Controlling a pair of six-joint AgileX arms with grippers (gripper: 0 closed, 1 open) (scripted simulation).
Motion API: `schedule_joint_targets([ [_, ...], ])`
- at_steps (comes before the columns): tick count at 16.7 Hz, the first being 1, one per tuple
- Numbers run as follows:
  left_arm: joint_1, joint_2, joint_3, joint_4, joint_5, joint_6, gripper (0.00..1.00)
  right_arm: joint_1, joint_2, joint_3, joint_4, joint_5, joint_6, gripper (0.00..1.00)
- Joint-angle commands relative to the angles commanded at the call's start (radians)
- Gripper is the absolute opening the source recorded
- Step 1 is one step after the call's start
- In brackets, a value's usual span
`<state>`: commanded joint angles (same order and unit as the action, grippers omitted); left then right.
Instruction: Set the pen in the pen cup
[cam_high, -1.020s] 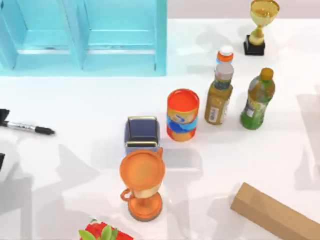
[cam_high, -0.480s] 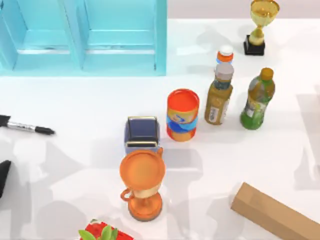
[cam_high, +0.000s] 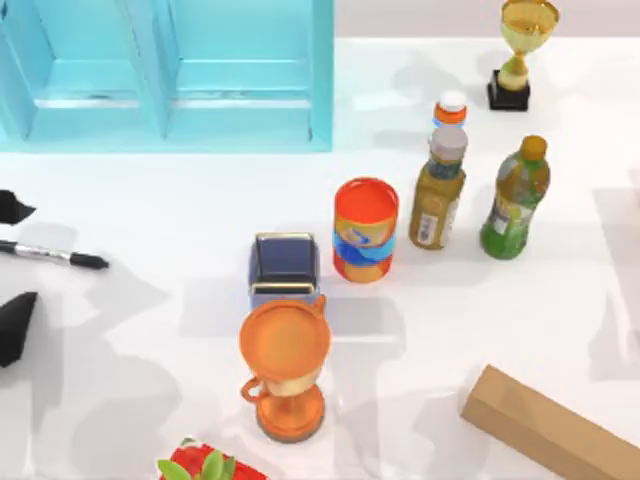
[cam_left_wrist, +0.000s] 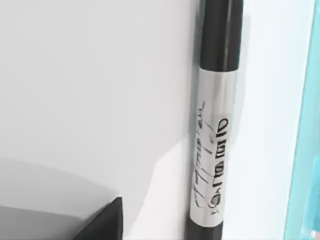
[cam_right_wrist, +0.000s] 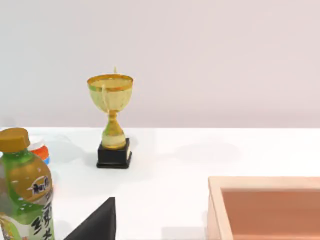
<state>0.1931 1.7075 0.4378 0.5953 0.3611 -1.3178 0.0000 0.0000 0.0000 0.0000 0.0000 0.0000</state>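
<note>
The pen lies flat near the table's left edge, white-grey barrel with black ends; close up, its printed barrel shows in the left wrist view. My left gripper is open and straddles the pen's left end. One dark fingertip lies behind the pen and the other in front of it. The pen cup, navy with a tan rim, stands upright mid-table, well to the right of the pen. My right gripper is parked at the right.
An orange trophy cup stands just in front of the pen cup, an orange-red can to its right. Bottles and a gold trophy stand back right. A blue shelf unit spans the back left; a cardboard box lies front right.
My left gripper's fingers have come in from the left edge and spread wider, one on each side of the pen. The pen itself has stayed put.
</note>
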Motion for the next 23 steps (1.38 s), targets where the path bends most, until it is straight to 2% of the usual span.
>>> schedule_joint_targets([
  [6, -0.068, 0.314, 0.126, 0.210, -0.050, -0.035, 1.00, 0.000, 0.000, 0.000, 0.000, 0.000, 0.000, 1.00],
  [12, -0.078, 0.357, 0.139, 0.249, -0.059, -0.038, 1.00, 0.000, 0.000, 0.000, 0.000, 0.000, 0.000, 1.00],
  [23, -0.078, 0.357, 0.139, 0.249, -0.059, -0.038, 0.17, 0.000, 0.000, 0.000, 0.000, 0.000, 0.000, 1.00],
])
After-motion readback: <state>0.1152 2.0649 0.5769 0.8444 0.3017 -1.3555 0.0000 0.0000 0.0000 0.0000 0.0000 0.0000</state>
